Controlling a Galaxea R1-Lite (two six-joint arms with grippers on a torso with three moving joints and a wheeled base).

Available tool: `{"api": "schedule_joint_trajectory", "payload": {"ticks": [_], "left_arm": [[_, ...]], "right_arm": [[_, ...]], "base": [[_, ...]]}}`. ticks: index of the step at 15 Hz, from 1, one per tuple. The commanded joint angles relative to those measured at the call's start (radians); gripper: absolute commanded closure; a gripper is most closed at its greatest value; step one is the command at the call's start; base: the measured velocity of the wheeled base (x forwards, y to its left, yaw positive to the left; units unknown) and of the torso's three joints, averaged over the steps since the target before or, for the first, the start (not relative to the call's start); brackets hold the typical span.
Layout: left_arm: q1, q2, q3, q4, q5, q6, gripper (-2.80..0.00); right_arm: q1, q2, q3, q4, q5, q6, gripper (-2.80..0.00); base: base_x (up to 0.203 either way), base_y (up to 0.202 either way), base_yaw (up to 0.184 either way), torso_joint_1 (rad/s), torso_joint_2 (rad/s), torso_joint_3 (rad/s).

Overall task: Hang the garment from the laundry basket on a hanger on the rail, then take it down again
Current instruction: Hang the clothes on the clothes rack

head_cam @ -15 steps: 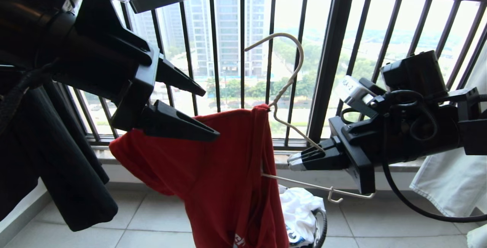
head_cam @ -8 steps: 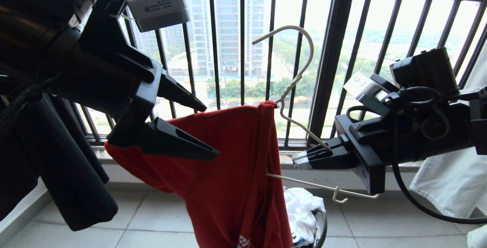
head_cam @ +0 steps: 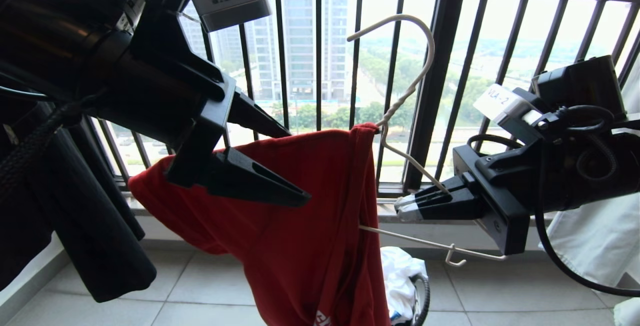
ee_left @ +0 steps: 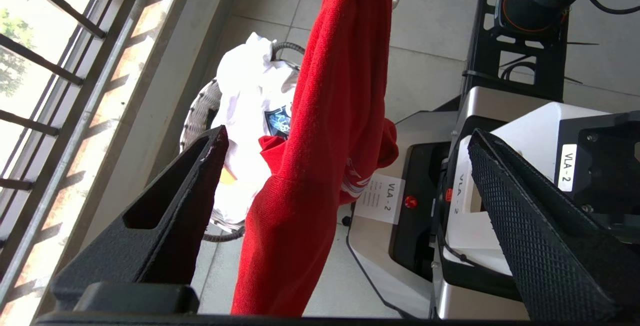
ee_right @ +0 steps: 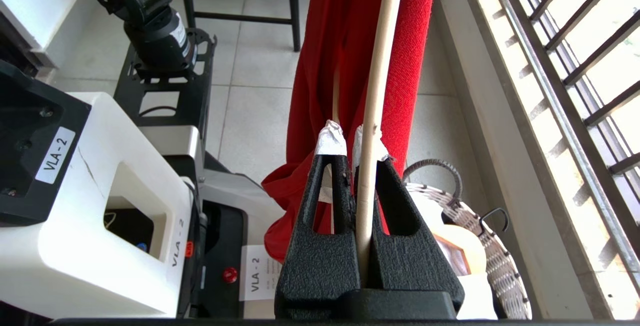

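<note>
Head view: right gripper [head_cam: 407, 207] jaws clamped on the hanger [head_cam: 406, 158], gripping its right shoulder wire below the hook. The garment [head_cam: 280, 226] is draped over the hanger's left half only; right arm of the wire is bare. Left gripper [head_cam: 295, 166] is near the left shoulder of the fabric, jaws wide, holding nothing. The laundry basket [ee_left: 197, 116] sits on the floor below, w/ a white shirt [ee_left: 245, 91] in it.

Handling, est.: fabric is soft, light, limp; will slide along the thin wire if tilted. Wire hanger is stiff but springy; keep the grip close to the neck. Take the garment at collar or shoulder seam, not the loose hem.
</note>
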State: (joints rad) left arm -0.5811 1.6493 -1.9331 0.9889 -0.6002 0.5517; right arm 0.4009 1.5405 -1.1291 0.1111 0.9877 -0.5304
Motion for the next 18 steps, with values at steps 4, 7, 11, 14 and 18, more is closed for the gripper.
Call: {"api": "schedule_joint_trajectory", "payload": {"ticks": [4, 7, 11, 14, 18], "left_arm": [[-0.005, 0.027, -0.007, -0.026, -0.004, -0.001, -2.8], [-0.008, 0.03, -0.007, -0.086, -0.003, -0.008, -2.8], [-0.04, 0.035, -0.01, -0.108, -0.003, -0.009, -2.8], [-0.045, 0.043, -0.012, -0.11, -0.001, -0.01, -2.8], [-0.046, 0.044, -0.012, -0.115, -0.001, -0.01, -2.8]], "right_arm": [[-0.008, -0.017, 0.002, 0.001, 0.023, -0.002, 0.0], [-0.007, -0.019, 0.003, 0.001, 0.03, -0.002, 0.0], [-0.008, -0.026, 0.003, -0.001, 0.042, -0.002, 0.0], [-0.008, -0.033, 0.006, -0.004, 0.045, 0.001, 0.0], [-0.008, -0.034, 0.005, -0.005, 0.046, 0.004, 0.0]], "base": [[0.0, 0.0, 0.0, 0.0, 0.0, 0.0], [0.0, 0.0, 0.0, 0.0, 0.0, 0.0], [0.0, 0.0, 0.0, 0.0, 0.0, 0.0], [0.0, 0.0, 0.0, 0.0, 0.0, 0.0], [0.0, 0.0, 0.0, 0.0, 0.0, 0.0]]}}
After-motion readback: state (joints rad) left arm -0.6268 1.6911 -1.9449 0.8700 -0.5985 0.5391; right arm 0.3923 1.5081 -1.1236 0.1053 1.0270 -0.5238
